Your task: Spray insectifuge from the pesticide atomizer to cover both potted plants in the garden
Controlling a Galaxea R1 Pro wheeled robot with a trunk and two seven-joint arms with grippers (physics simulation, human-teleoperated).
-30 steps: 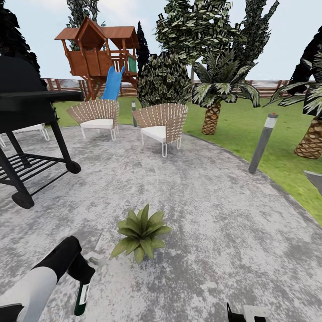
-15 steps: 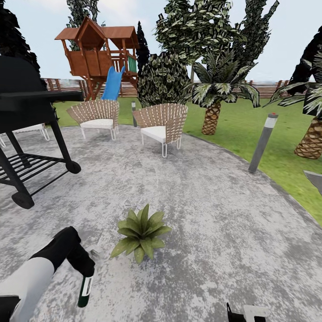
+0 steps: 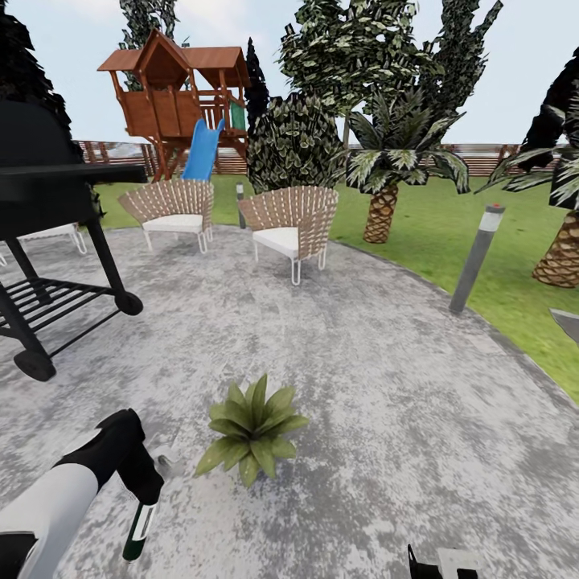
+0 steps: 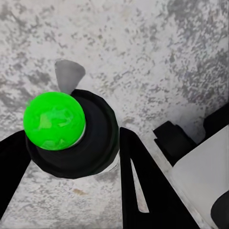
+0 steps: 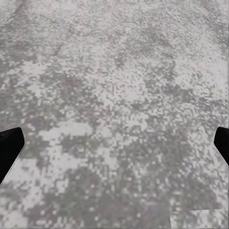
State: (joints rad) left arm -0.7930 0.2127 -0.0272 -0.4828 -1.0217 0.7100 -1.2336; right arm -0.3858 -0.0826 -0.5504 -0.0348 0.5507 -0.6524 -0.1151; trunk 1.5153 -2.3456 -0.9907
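Pesticide atomizer (image 3: pixel 137 531): one, pinched between the fingers of the left gripper (image 3: pixel 143 500), long axis near upright, hung bottom-down over the patio (image 3: pixel 386 402), beside and to the left of the potted plant (image 3: pixel 251 429). Potted plants counted: one in sight, nearer the left arm. Right gripper (image 5: pixel 114 143): fingers spread, nothing held.

The head view looks forward and down from standing height across the round patio (image 3: pixel 386 418) toward chairs (image 3: pixel 289 221), lawn and fence. The left wrist view looks straight down, very close, along the bottle (image 4: pixel 71 136) to the paving. The right wrist view looks down, close, at bare paving (image 5: pixel 114 105). All three share the patio's speckled surface.
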